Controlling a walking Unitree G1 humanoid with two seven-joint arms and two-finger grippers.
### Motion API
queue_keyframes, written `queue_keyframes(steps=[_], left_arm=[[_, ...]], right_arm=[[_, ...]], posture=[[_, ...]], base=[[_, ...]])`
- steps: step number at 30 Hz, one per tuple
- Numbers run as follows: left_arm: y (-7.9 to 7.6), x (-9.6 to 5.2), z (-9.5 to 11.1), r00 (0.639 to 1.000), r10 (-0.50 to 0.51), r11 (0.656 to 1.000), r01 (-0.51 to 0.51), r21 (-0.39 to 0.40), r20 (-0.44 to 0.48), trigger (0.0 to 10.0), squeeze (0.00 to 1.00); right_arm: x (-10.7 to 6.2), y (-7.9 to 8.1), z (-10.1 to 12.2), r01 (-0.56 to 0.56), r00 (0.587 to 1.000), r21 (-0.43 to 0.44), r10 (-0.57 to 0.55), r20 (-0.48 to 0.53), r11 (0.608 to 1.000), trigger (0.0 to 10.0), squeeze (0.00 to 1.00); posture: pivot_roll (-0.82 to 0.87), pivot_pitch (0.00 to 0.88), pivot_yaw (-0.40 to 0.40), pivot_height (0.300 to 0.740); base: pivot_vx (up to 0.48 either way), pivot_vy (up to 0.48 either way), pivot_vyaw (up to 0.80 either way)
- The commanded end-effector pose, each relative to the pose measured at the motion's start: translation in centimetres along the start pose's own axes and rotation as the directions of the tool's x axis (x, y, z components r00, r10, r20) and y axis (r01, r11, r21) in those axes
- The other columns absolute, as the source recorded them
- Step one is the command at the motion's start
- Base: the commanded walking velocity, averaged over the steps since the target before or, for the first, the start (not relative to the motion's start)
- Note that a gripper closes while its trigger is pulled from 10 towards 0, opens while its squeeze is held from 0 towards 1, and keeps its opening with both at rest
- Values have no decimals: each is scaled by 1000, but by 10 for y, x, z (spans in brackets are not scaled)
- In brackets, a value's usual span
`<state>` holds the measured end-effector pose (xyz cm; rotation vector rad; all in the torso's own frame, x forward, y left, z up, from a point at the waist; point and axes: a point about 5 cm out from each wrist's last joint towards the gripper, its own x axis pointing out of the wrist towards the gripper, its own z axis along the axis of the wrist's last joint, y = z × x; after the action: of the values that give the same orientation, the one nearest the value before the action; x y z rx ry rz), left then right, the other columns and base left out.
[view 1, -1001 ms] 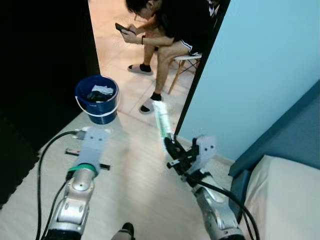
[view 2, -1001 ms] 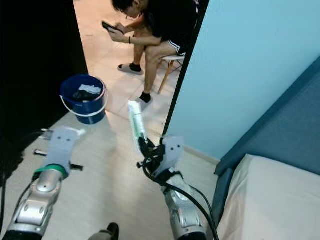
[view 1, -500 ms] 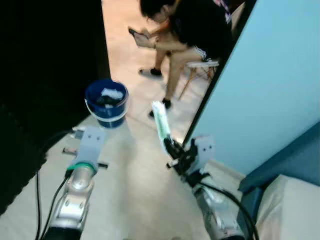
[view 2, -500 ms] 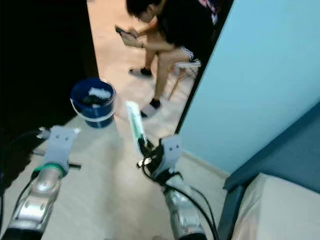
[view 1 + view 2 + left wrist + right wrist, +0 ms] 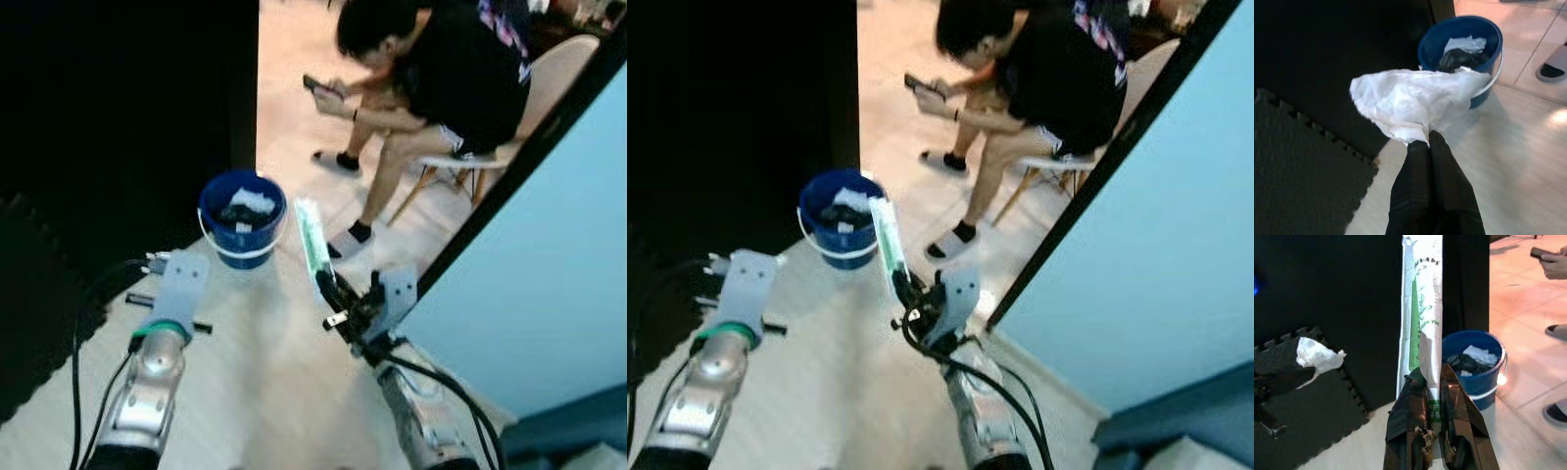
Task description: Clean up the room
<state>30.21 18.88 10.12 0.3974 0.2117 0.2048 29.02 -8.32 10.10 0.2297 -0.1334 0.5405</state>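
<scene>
The left gripper [image 5: 1422, 142] pinches a crumpled white tissue [image 5: 1410, 103]; the right gripper [image 5: 1431, 382] clamps a tall green-and-white wrapper [image 5: 1422, 303]. Just beyond both sits the blue bucket [image 5: 242, 217] holding trash.

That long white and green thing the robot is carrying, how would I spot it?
Find the blue bucket at the dark doorway. Just right of it, the right gripper grips a long flat wrapper pointing up, white with green print, unlike the crumpled white tissue in the left gripper.
</scene>
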Motion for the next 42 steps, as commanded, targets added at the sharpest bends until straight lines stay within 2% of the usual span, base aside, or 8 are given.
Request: queue_keyframes(steps=[1, 12, 17, 19, 22, 33, 38, 42], left_arm=[[-7, -2, -3, 1000, -16, 1000, 16, 1, -9, 10000, 0], [-7, -2, -4, 999, -31, 1000, 31, 2, -4, 10000, 0], [-12, -2, 0, 992, -108, 994, 106, 39, 63, 10000, 0], [-20, -5, 4, 958, -253, 967, 247, 63, 137, 10000, 0], [-24, -6, 8, 925, -338, 941, 334, 50, 177, 10000, 0], [-32, -6, 22, 865, -443, 894, 447, 38, 238, 10000, 0], [-28, -3, 32, 833, -483, 872, 485, 62, 270, 10000, 0], [-28, -1, 34, 826, -492, 866, 496, 59, 276, 10000, 0]], right_arm=[[-5, -5, -4, 24, 999, 1, -24, -21, 1000, 10000, 0], [-8, -21, -9, 138, 989, -6, -138, -55, 990, 10000, 0], [-13, -32, -17, 211, 972, -43, -214, -101, 977, 10000, 0], [-23, -54, -26, 359, 917, -108, -372, -147, 927, 10000, 0], [-35, -73, -29, 476, 855, -138, -494, -161, 869, 10000, 0], [-38, -85, -27, 542, 820, -103, -551, -152, 834, 10000, 0], [-40, -92, -27, 603, 779, -110, -613, -130, 790, 10000, 0], [-40, -89, -27, 588, 791, -112, -598, -128, 801, 10000, 0]], posture=[[124, 74, -26, 740], [128, 78, -28, 740], [131, 83, -28, 740], [131, 83, -28, 740], [127, 85, -4, 740], [130, 94, 37, 740], [132, 98, 68, 740], [129, 104, 64, 740]], base=[[472, 0, 706], [471, 0, 128], [472, 0, 0], [471, 0, 0], [469, 0, 0], [471, 0, 0], [472, 0, 0], [472, 0, 0]])
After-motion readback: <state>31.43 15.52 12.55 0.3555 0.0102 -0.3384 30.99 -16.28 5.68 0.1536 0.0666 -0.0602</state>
